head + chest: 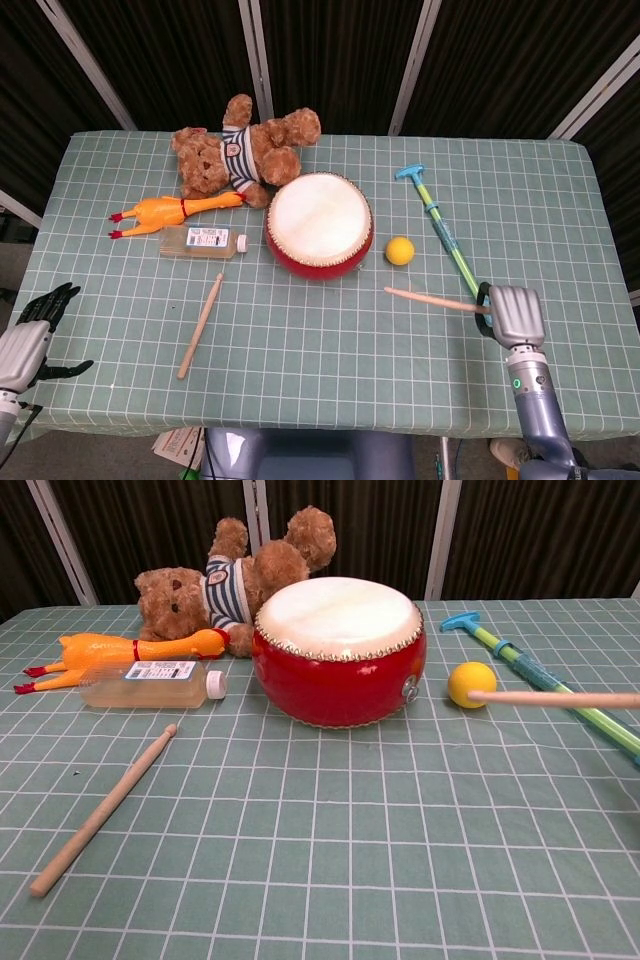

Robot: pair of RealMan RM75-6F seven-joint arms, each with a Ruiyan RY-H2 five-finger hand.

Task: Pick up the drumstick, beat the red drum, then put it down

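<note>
One drumstick (432,298) juts leftward from my right hand (514,314), which grips its butt end, shaft level above the table (330,340) near the front right, tip pointing toward the red drum (319,224) beyond, while my left hand (25,340) idles open, well apart.

Teddy bear (240,147): lying behind the rubber chicken (170,211).
Bottle (203,241): on its side.
Yellow ball (400,250): beside the green-blue stick toy (443,237).
</note>
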